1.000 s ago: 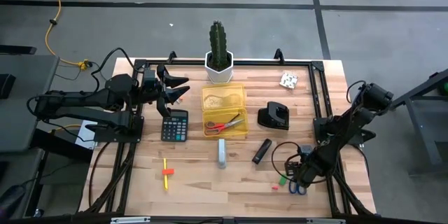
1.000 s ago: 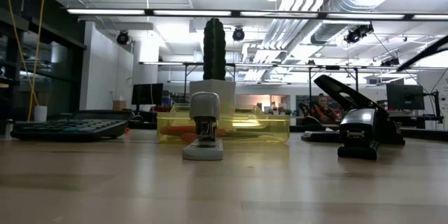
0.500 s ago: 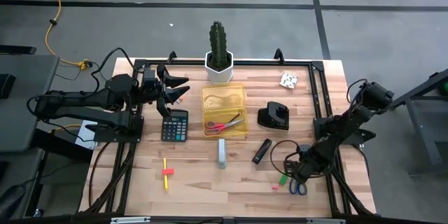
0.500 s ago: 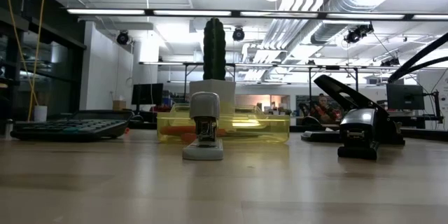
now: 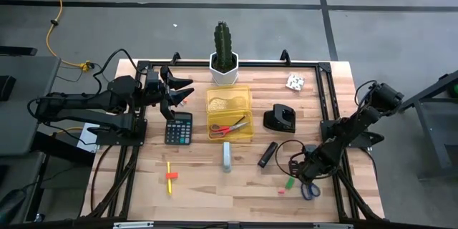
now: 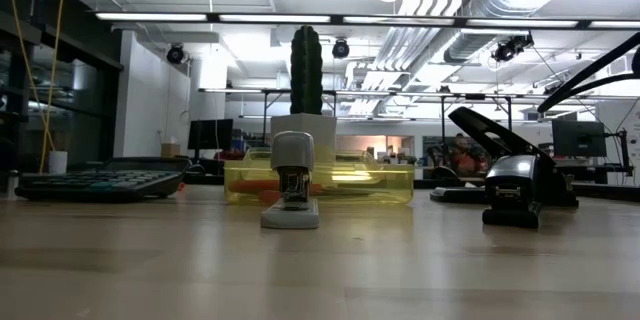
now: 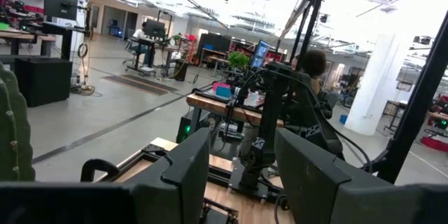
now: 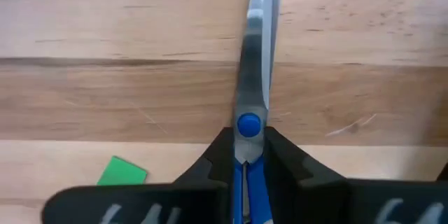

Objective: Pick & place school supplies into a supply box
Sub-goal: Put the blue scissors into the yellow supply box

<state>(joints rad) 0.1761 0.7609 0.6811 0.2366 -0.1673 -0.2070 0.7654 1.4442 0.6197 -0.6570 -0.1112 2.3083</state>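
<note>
Since a second ago we have closed our right gripper (image 8: 248,155) on the blue-handled scissors (image 8: 252,105), fingers (image 8: 283,157) now pinching just below the pivot. Its arm has eased slightly toward the middle of the surface (image 5: 200,186), near the green eraser (image 5: 289,183).

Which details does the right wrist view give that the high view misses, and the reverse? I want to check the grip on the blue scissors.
Only the right wrist view shows the fingers closed on the blue-handled scissors just below the pivot, blades pointing away over the wood. Only the high view shows the yellow supply box with red-handled scissors inside, and the left gripper waiting by the calculator. Both show the green eraser beside the scissors.
</note>
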